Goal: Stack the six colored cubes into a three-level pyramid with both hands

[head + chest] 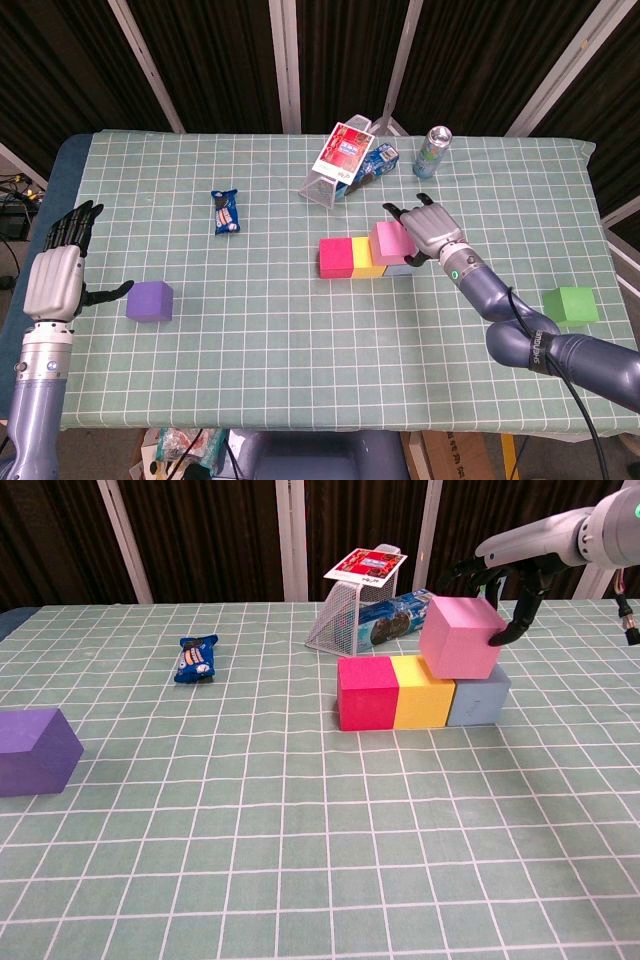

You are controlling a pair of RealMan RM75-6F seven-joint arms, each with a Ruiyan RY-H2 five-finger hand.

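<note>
A table covered in a green checked cloth (300, 340) stands before dark curtains. A row of three foam cubes, red (367, 692), yellow (422, 690) and pale blue (478, 697), is laid near the middle. A pink foam cube (458, 636) is held tilted by the right hand (428, 231), fingers wrapped around it, over the seam between yellow and blue. If released while tilted, it may topple or nudge the row apart. The left hand (60, 272) is held spread and empty beside a purple foam cube (150, 300). A green foam cube (571, 304) is seen far right.
</note>
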